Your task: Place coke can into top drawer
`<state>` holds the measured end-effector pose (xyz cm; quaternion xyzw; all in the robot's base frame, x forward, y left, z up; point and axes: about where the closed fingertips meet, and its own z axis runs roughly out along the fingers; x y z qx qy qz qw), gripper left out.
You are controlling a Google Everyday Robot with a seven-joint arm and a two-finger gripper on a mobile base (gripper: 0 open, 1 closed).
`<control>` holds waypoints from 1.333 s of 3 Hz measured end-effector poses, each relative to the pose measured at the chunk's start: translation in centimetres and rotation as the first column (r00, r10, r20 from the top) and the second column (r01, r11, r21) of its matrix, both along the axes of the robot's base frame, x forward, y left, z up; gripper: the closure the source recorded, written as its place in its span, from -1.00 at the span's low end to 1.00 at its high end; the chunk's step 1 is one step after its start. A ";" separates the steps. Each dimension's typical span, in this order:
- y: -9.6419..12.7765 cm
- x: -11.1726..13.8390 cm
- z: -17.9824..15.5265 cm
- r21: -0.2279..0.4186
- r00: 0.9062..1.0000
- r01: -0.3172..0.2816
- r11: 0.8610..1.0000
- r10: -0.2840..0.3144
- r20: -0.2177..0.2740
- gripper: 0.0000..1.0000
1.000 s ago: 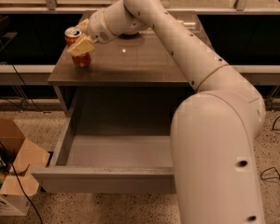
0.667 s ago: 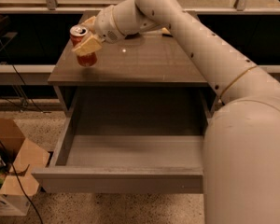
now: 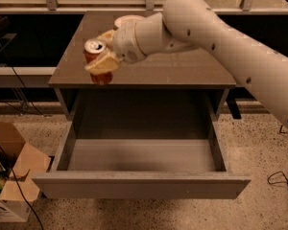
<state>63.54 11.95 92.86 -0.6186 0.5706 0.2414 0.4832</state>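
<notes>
The coke can (image 3: 95, 52), red with a silver top, is held upright in my gripper (image 3: 102, 51) above the front left part of the cabinet top (image 3: 182, 68). The cream fingers (image 3: 102, 65) are shut on the can, one in front and one behind. The top drawer (image 3: 141, 155) is pulled wide open below, its light grey floor bare and its flat front panel (image 3: 139, 186) nearest the camera. My white arm reaches in from the right across the cabinet.
A white bowl (image 3: 126, 19) sits at the back of the cabinet top, partly hidden by my wrist. An open cardboard box (image 3: 9, 176) stands on the floor to the left. A black cable (image 3: 281, 176) lies on the floor at the right.
The gripper has carried the coke can from the far left of the cabinet top toward the front edge, nearer the open drawer. The arm has swung forward.
</notes>
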 end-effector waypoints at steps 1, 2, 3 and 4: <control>-1.4 -3.5 -3.9 0.005 0.998 0.024 1.000 -0.024 -0.052 1.00; -2.0 -5.9 -8.8 0.019 0.990 0.054 0.998 -0.051 -0.134 1.00; -2.6 -7.4 -13.7 0.048 0.970 0.107 0.993 -0.094 -0.224 1.00; -3.4 -7.4 -17.8 0.054 0.949 0.174 0.983 -0.153 -0.277 1.00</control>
